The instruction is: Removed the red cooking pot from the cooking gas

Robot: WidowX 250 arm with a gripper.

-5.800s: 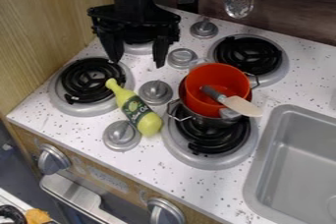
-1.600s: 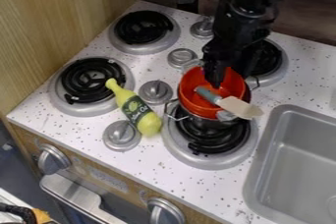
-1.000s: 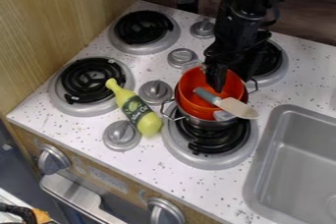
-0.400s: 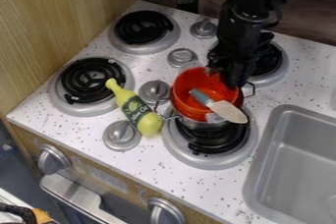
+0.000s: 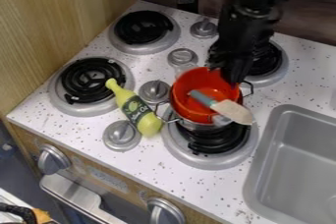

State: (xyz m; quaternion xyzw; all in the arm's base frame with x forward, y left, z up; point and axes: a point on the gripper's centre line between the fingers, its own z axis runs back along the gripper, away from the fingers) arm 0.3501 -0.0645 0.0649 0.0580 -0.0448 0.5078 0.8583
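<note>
My black gripper (image 5: 226, 73) hangs at the back right rim of the red pot (image 5: 187, 107), its tips overlapping that rim. How its fingers stand is hard to make out. The red pot sits inside a metal pot with wire handles (image 5: 203, 126), which stands over the back part of the front right burner (image 5: 220, 142). A spatula with a grey-blue handle and a pale blade (image 5: 233, 112) lies across the red pot, its blade sticking out over the right rim.
A yellow-green bottle (image 5: 139, 111) lies left of the pots, between several stove knobs (image 5: 156, 92). The front left burner (image 5: 91, 86), back left burner (image 5: 144, 29) and back right burner (image 5: 267, 61) surround them. A grey sink (image 5: 295, 164) is at the right.
My gripper has come from the back left burner to the red pot. Lately it has shifted slightly right, while both pots have moved a little left and the spatula has shifted slightly right.
</note>
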